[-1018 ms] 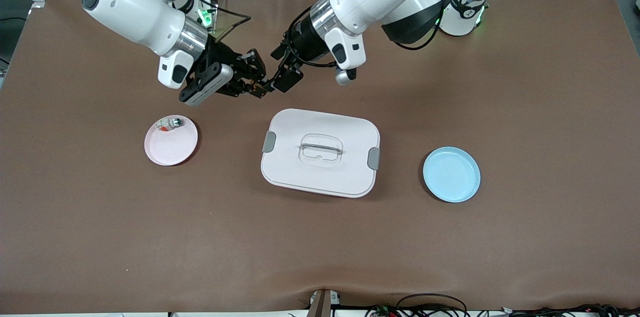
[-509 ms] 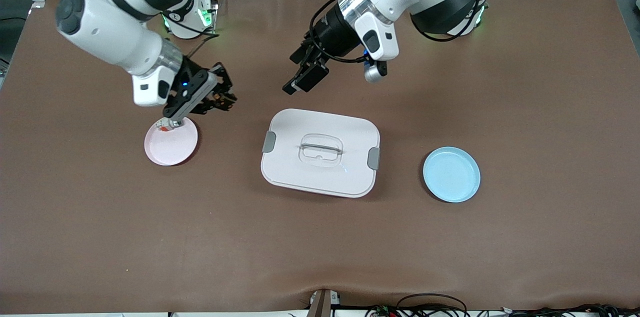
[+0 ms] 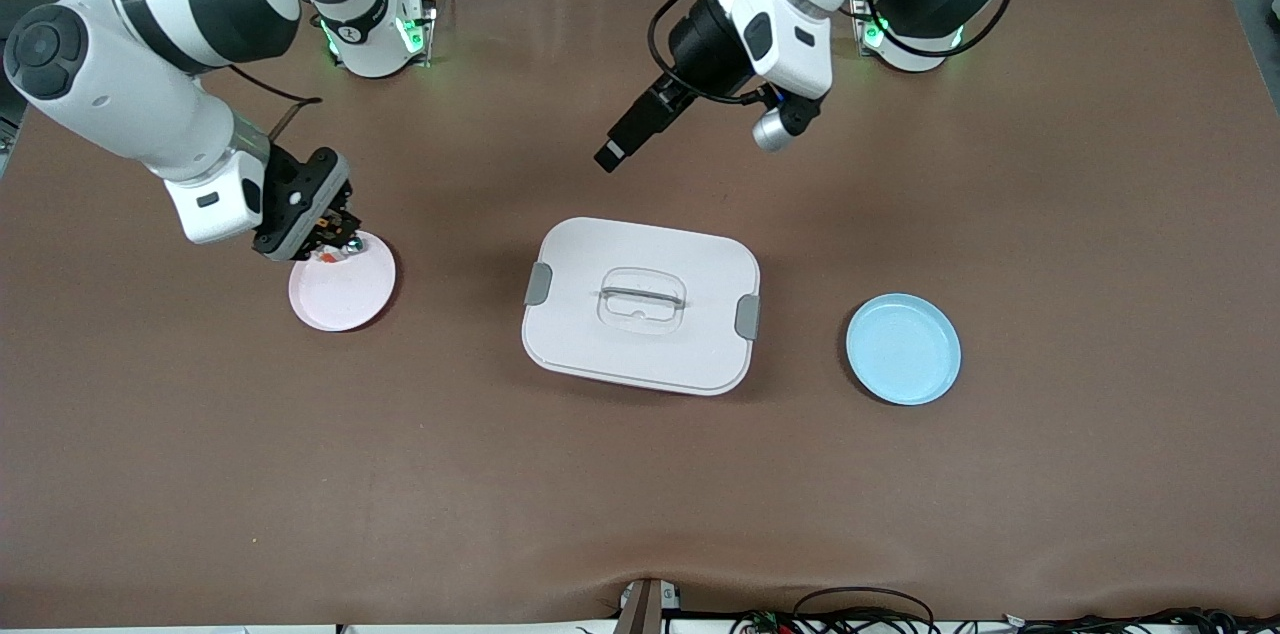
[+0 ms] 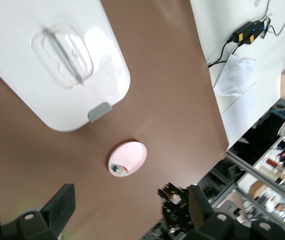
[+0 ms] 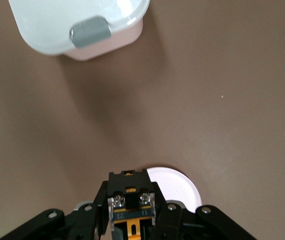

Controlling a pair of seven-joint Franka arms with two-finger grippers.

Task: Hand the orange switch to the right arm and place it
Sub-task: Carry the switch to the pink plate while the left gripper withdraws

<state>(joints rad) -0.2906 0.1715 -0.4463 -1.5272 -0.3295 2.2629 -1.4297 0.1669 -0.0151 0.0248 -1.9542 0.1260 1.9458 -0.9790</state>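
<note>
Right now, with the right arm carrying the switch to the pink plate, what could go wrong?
1. The pink plate already holds a small whitish part at the rim just under the right gripper. Lowering here may land the orange switch on it or knock it off.
2. The gripper hangs over the plate's rim, not its middle, so the switch might drop on the table.
3. The left gripper, jaws open, waits above the table; little risk there.

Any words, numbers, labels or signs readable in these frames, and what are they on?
No text can be read for certain.
orange switch, held in the right gripper: tiny marks on its band, too small to read.
white lidded box, pink plate, blue plate: no markings visible.
</note>
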